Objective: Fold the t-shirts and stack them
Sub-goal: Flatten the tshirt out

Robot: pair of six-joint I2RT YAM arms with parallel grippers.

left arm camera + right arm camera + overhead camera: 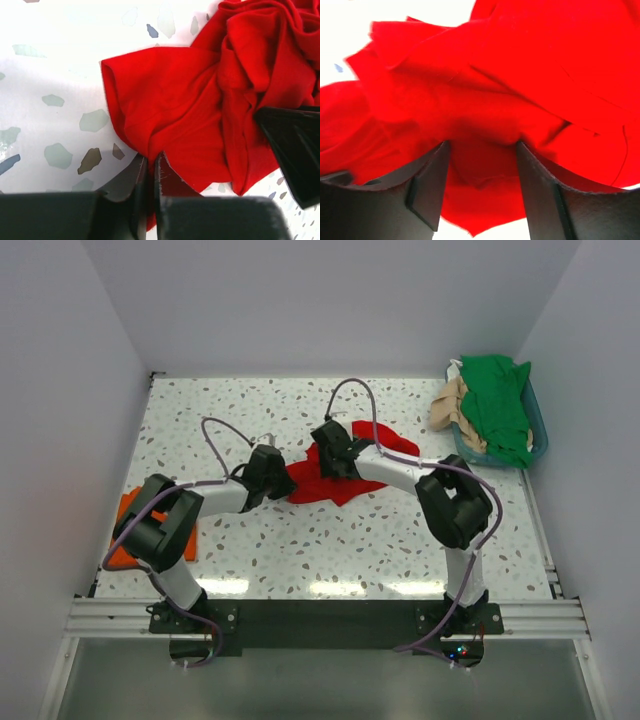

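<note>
Pinched together, the left claw (150,167) grips the near edge of the red t-shirt (190,100), with a thin fold of cloth caught between its two fingers. The right claw (482,150) has its fingers apart and is lowered onto the bunched cloth. Red fabric fills the gap between them, but nothing is clamped. The red t-shirt lies crumpled near the middle of the speckled table (300,550), with the left claw at its left end and the right claw over its middle. An orange t-shirt (128,510) lies flat at the table's left edge, partly under the left arm. A green t-shirt (500,400) and a tan t-shirt (452,400) are heaped in a teal basket (540,430) at the far right corner, well apart from the red one.
</note>
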